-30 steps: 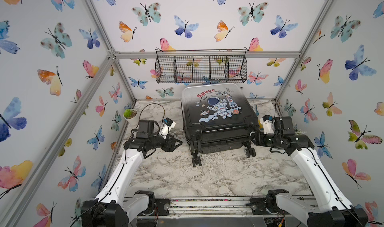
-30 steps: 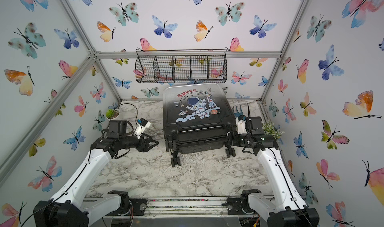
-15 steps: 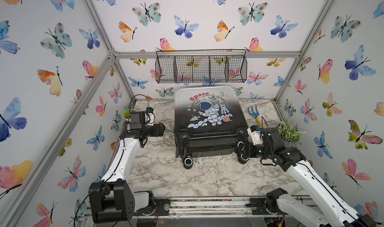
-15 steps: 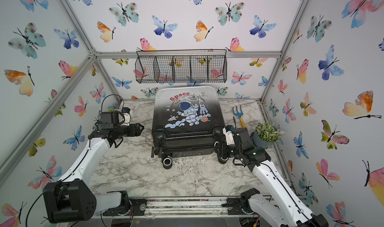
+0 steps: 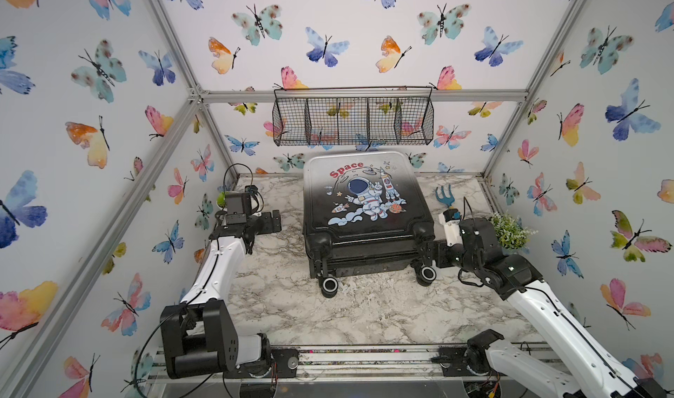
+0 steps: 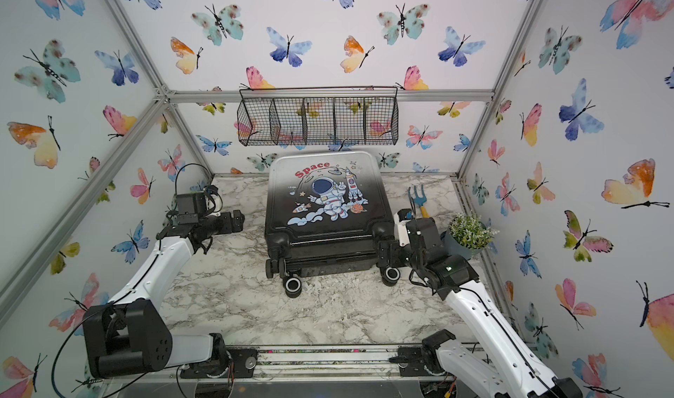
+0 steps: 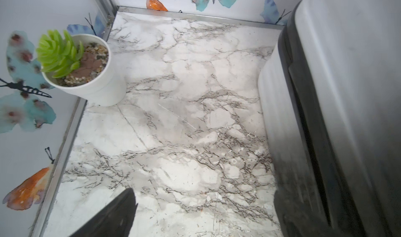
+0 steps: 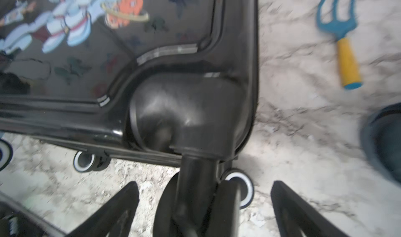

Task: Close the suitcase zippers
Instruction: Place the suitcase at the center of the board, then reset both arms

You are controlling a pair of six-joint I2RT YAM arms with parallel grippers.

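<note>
Holds right end effector [image 8: 205, 188] wide, empty, astride a wheel [image 8: 230, 200] of the suitcase [image 5: 364, 203] lying flat on the counter [image 5: 328, 316]; left end effector [image 5: 273, 222] wide too, nearby. Find a pull on the zippers [image 7: 312, 138], pinch it, drag steadily.

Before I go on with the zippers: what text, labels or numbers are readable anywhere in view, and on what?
"Space": red lettering on the suitcase lid, above the astronaut, readable in both top views.
Markings on the rocket: too small to read.
Wrist views: no lettering visible.
</note>
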